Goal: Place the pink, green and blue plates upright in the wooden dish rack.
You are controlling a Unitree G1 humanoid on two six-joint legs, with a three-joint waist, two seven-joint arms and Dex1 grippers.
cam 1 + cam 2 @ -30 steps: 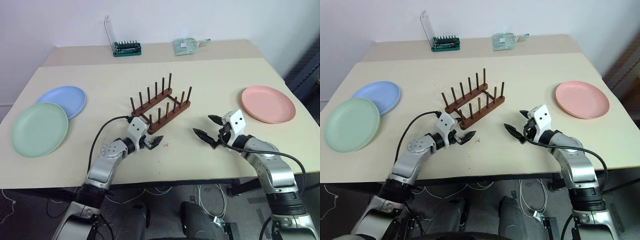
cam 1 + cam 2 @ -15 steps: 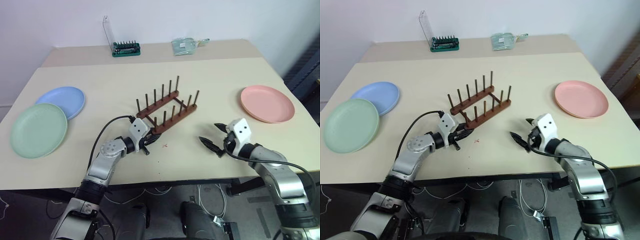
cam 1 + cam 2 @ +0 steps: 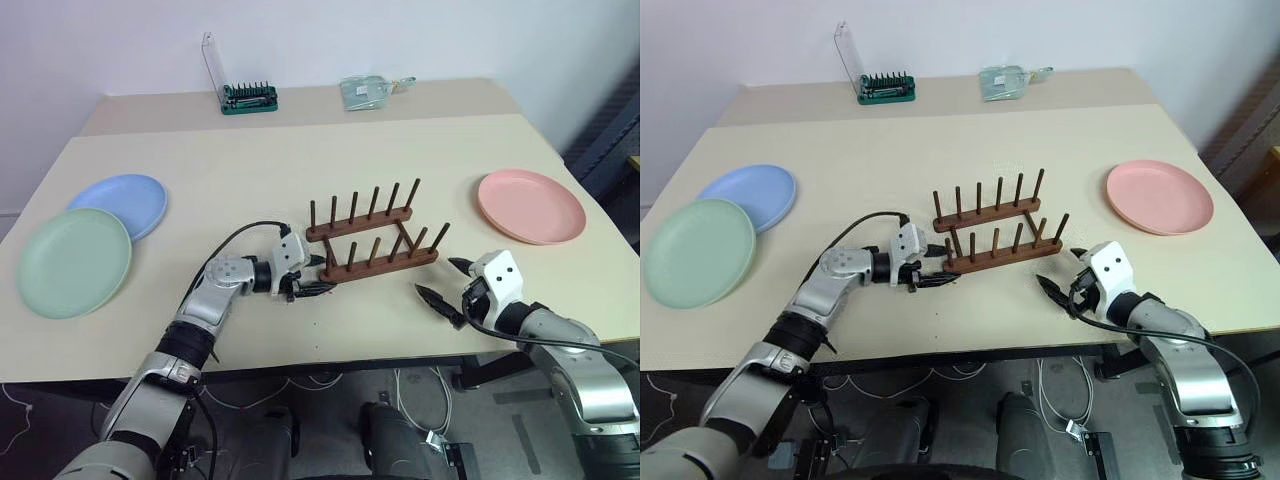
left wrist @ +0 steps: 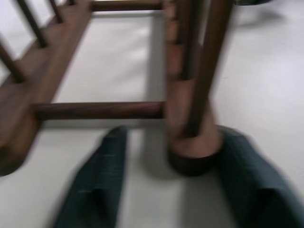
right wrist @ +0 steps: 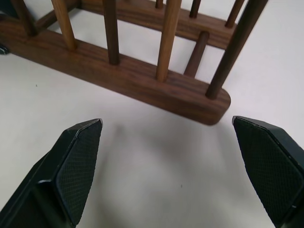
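Table (image 3: 250,170) | left fingers (image 4: 99,180) spread, straddling rack (image 3: 372,240) end | right fingers (image 5: 78,161) spread, empty

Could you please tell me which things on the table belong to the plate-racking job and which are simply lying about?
Belonging to the job:
- wooden dish rack
- pink plate
- green plate
- blue plate, partly under the green one

Just lying about, on the far table:
- green tool holder with a raised clear lid
- clear packet
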